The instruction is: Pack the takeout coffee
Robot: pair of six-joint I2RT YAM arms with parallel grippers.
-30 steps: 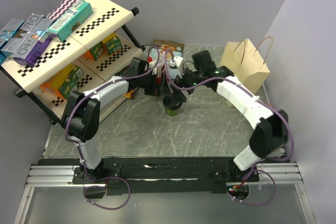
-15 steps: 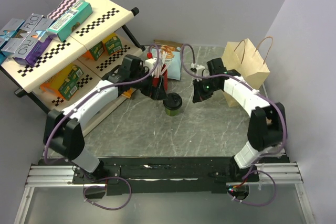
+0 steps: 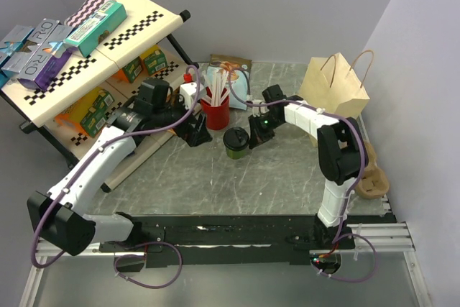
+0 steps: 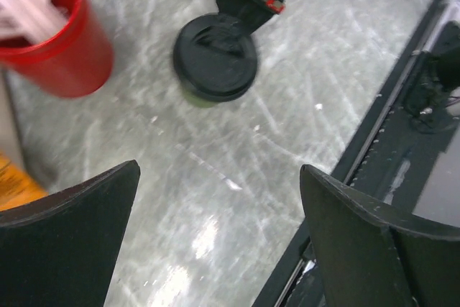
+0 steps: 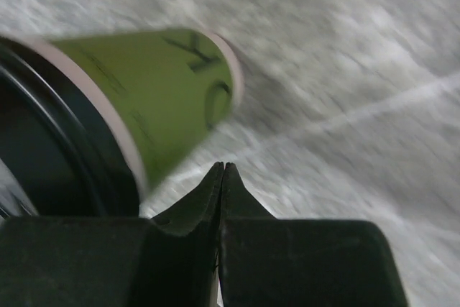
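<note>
My right pincer point(image 5: 221, 177), shut and empty, beside the dark-green paper cup point(image 3: 235, 141) with black lid.
Looks light and crushable; I'd open, then grip mid-wall, gently.

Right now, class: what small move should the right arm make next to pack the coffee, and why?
Probably open the right gripper. Its fingers are pressed shut just beside the lidded green cup, which stands ungrasped, so it cannot close around the cup until they part.

the cup point(image 3: 235, 151), small, green paper with a round black lid point(image 3: 236, 137) pressed on, stands upright on the grey marbled table point(image 3: 215, 177), near its middle, just beside the red cup point(image 3: 215, 115).
</note>
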